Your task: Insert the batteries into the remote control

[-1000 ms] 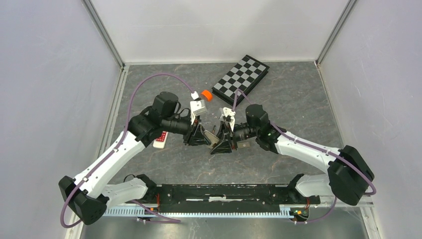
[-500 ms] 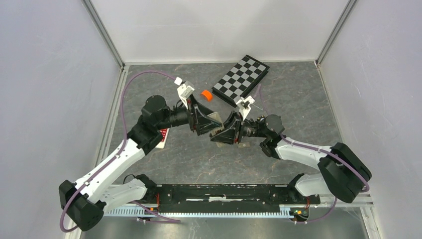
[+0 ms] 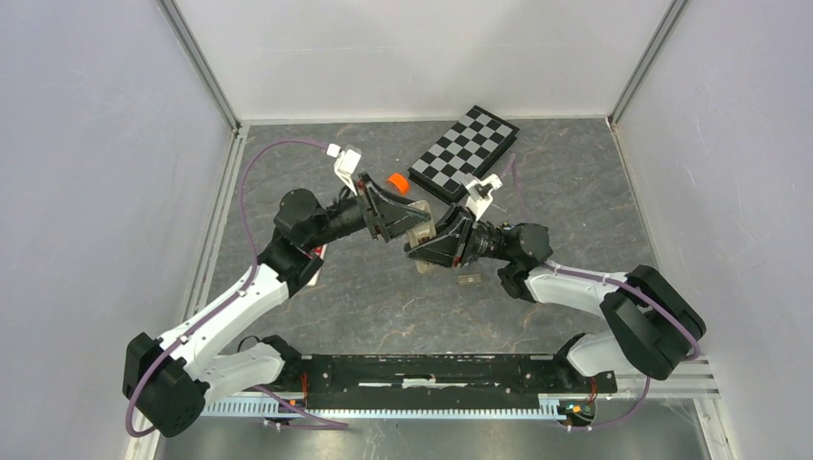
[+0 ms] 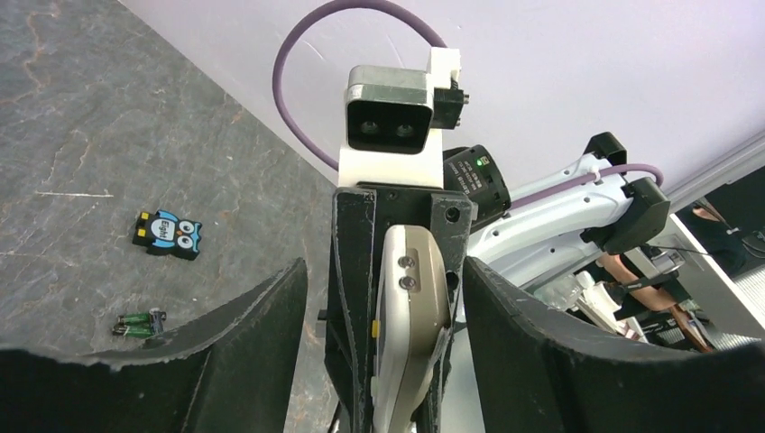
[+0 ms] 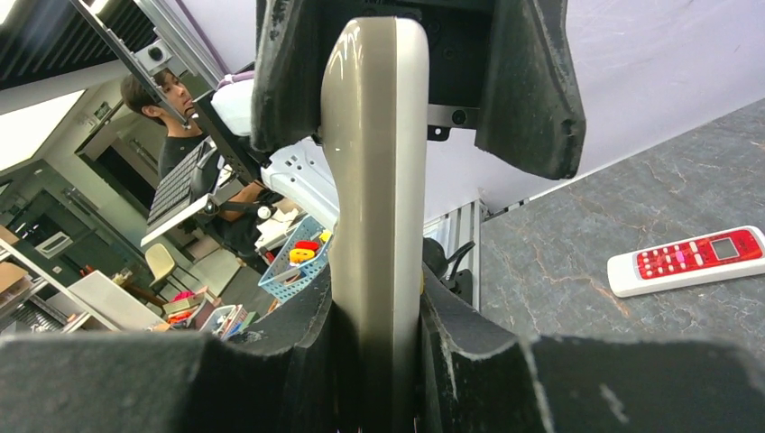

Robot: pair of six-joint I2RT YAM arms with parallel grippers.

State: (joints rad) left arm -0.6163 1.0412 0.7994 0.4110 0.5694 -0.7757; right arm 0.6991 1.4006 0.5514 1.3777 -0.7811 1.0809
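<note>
My right gripper [image 5: 379, 307] is shut on a beige remote control [image 5: 374, 180], holding it off the table, edge toward its camera. From the opposite side, my left gripper [image 4: 383, 271] stands open around the remote's [image 4: 410, 325] far end. Its wide black fingers [image 4: 253, 325] flank the remote and the right fingers with gaps on both sides. From above, the two grippers meet nose to nose over mid-table, left [image 3: 398, 216], right [image 3: 431, 247], with the remote [image 3: 420, 235] between them. Two small dark green-tinted batteries [image 4: 140, 322] lie together on the grey table.
A white-and-red remote [image 5: 690, 260] lies flat on the table, partly under the left arm [image 3: 312, 257]. A blue-and-black owl gadget [image 4: 168, 234] sits beyond the batteries. An orange roll [image 3: 395, 181] and a checkered board [image 3: 465, 153] lie at the back. A small grey piece [image 3: 468, 280] is by the right arm.
Both grippers have moved toward the back of the table with the beige remote. The left jaws have spread apart and stand off the remote; the right grip is unchanged.
</note>
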